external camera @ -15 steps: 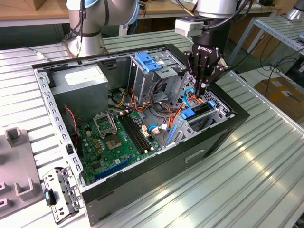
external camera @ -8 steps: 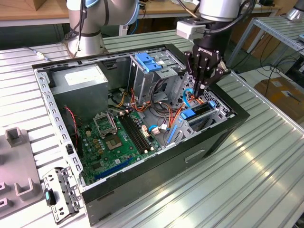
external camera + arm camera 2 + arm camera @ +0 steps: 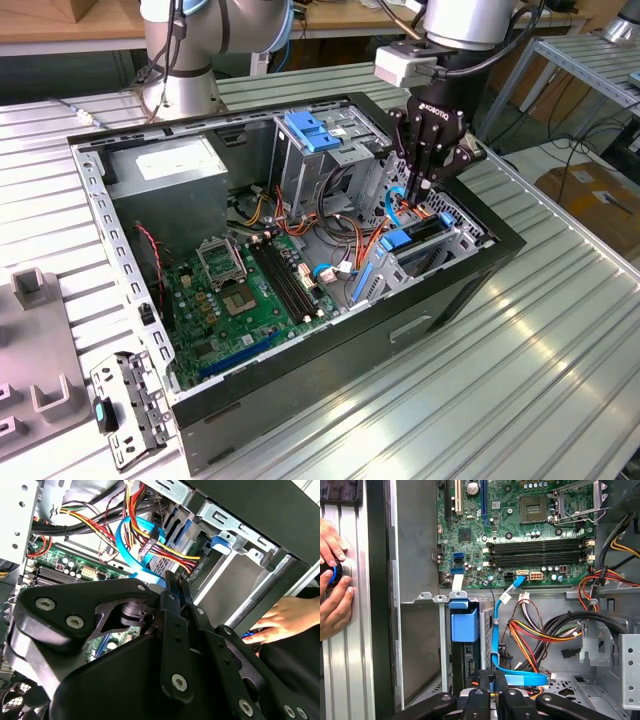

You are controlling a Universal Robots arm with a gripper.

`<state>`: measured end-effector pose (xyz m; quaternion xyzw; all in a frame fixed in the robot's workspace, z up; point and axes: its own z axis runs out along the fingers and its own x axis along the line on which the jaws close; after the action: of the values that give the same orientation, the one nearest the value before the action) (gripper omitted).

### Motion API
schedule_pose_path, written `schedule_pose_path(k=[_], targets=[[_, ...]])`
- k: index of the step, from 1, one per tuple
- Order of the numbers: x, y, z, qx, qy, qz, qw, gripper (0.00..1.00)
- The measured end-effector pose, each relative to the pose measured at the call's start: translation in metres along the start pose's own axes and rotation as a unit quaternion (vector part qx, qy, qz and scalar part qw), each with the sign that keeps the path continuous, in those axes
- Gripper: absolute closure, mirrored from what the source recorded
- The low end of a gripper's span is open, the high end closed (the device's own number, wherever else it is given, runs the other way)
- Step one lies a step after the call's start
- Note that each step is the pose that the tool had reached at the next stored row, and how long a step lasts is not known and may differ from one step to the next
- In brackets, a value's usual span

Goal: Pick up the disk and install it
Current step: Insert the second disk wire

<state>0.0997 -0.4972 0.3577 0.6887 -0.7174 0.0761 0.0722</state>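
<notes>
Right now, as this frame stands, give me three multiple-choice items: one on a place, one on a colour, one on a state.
1. Where is the gripper?
A. Over the drive bay at the exterior view's right end of the case
B. Over the power supply
C. Off the case, over the table

2. What colour is the flat cable by the fingers?
A. Red
B. Blue
C. White

3. How do the fingers stand?
A. Spread wide
B. Closed together
C. Clamped on a screwdriver

Answers:
1 A: the exterior view shows it above the bay.
2 B: the first wrist view shows its blue loop.
3 B: they touch in the second wrist view.
</notes>
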Motion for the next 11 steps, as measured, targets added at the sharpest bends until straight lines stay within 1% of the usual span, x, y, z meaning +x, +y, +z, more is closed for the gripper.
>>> schedule_pose_path(k=[3, 7, 8, 11], targets=[[0.0009, 0.0002, 0.0002, 0.0002, -0.0004, 0.0, 1.0, 0.84], [0.0037, 0.0003, 0.0008, 0.0006, -0.0036, -0.001, 0.99999, 0.84], [0.0047, 0.0003, 0.0011, 0.0006, -0.0047, -0.001, 0.99999, 0.84], [0.0116, 0.0003, 0.0026, 0.0017, -0.0115, -0.001, 0.99993, 0.84]])
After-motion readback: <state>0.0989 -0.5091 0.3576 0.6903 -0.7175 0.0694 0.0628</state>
